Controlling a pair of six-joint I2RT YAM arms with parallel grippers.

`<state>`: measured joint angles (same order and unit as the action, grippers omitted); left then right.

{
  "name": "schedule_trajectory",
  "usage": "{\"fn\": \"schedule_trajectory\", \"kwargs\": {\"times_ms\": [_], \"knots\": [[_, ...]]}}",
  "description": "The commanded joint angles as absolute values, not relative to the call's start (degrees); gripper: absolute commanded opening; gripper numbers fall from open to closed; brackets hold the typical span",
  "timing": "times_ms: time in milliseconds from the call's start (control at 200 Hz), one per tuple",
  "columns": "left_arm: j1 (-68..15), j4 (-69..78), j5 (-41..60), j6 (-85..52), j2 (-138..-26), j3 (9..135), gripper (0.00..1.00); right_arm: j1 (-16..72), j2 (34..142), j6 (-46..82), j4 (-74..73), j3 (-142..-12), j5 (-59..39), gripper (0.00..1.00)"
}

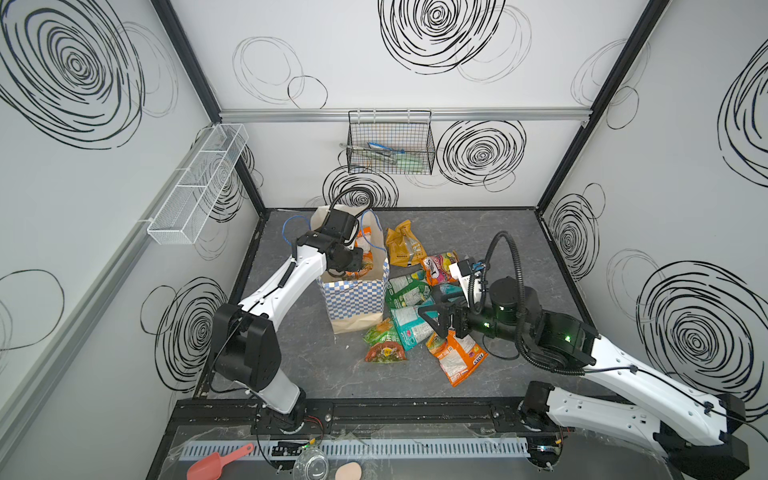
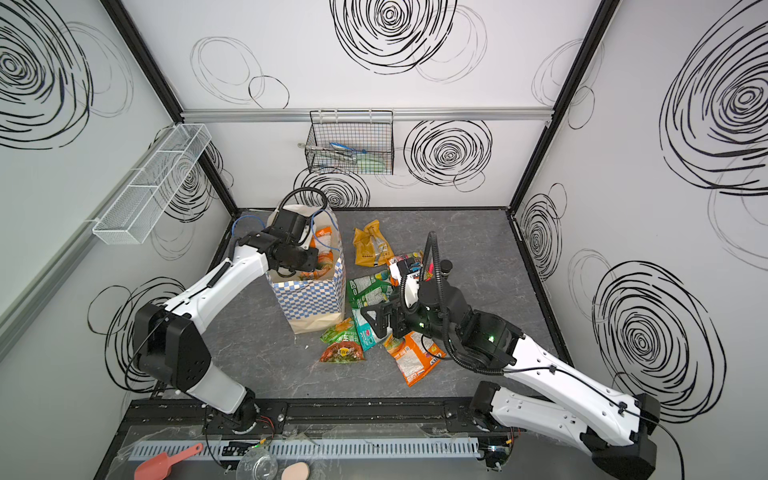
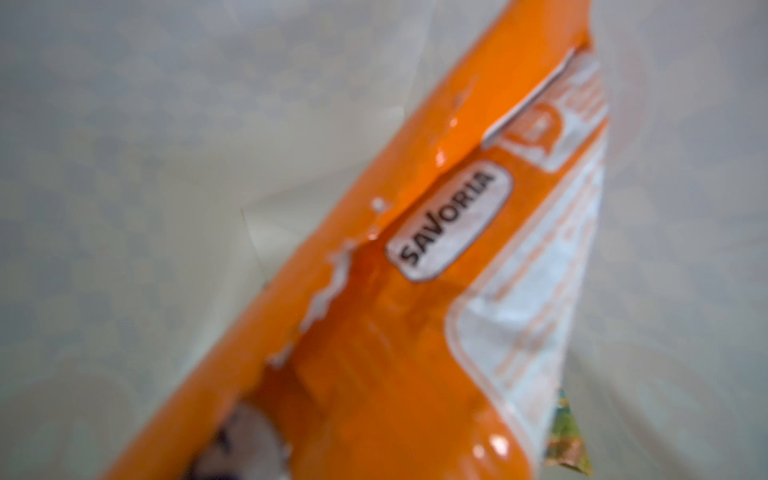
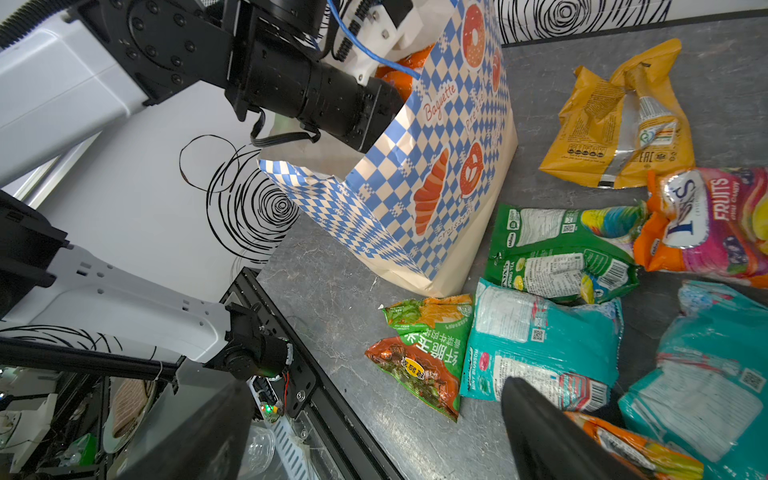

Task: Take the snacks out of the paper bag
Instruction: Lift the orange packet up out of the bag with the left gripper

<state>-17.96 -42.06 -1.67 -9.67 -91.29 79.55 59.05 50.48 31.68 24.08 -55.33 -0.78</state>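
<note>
Left wrist view: an orange pkt (image 3: 374,332) fills the lens, standing vs the cream inside of the paper bag (image 1: 353,299). We judge the left gripper (image 1: 353,264) is in there for it; jaws hidden, can't tell the grip. The right gripper (image 1: 440,320) hangs spread and empty over the other snacks (image 1: 405,291) beside the bag. The cord handle (image 1: 370,237) at the mouth may snag.

paper bag (image 1: 355,297) — upright, open | orange snack (image 3: 374,353) inside, tilted | other snacks (image 1: 405,291) scattered beside
</note>
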Motion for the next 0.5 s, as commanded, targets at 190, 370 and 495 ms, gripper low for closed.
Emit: {"fn": "schedule_trajectory", "kwargs": {"times_ms": [190, 370, 495], "knots": [[-15.8, -41.9, -4.1, -10.9, -86.3, 83.2, 0.0, 59.4, 50.0, 31.9, 24.5, -56.7, -0.2, 0.97], [-15.6, -43.0, -5.0, -11.5, -84.6, 85.2, 0.0, 59.4, 50.1, 31.9, 24.7, -57.1, -0.2, 0.97], [-15.6, -44.2, -6.2, -11.6, -83.1, 87.7, 0.0, 59.4, 50.3, 32.4, 25.0, -58.1, -0.6, 0.97]]}}
